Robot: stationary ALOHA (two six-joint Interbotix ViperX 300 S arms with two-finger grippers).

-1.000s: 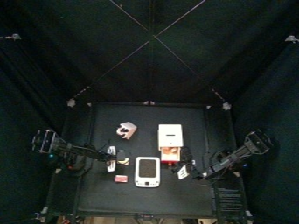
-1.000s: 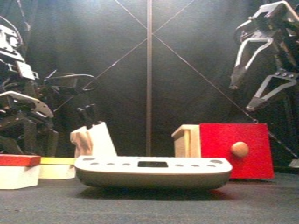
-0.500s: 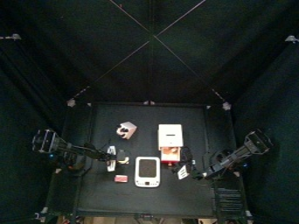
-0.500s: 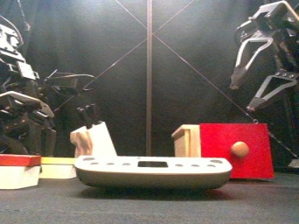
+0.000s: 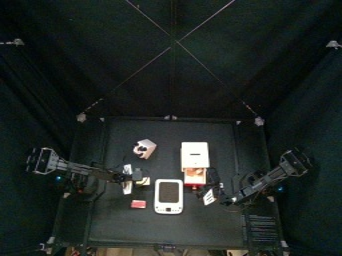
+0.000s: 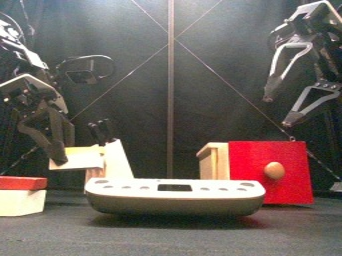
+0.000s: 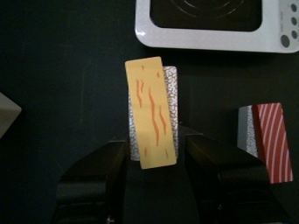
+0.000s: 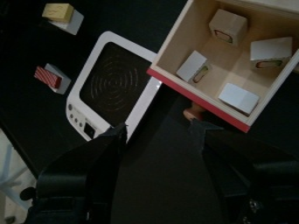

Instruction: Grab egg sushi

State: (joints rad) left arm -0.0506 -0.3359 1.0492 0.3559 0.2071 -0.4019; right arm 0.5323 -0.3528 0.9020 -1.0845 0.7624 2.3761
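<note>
The egg sushi [image 7: 149,105], a yellow-orange slab on a white base, is clamped at its near end by my left gripper [image 7: 152,144] and held above the black table. In the front view the gripper [image 6: 59,152] hangs at the left with the pale block [image 6: 78,158] in it, clear of the table. In the top view it [image 5: 139,183] is left of the white device [image 5: 168,195]. The red-pink block [image 7: 267,140] lies on the table beside it. My right gripper [image 8: 163,166] is open and empty, raised at the right.
A red-sided wooden box [image 5: 198,160] with several small blocks in it [image 8: 233,52] stands right of centre. The white device [image 6: 174,196] lies at the front middle. A pale block holder [image 6: 115,160] stands behind. The red-pink block [image 6: 19,194] is at the front left.
My left gripper has risen with the egg sushi in it. The sushi has left its place on the table beside the red-pink block. The right arm has not moved.
</note>
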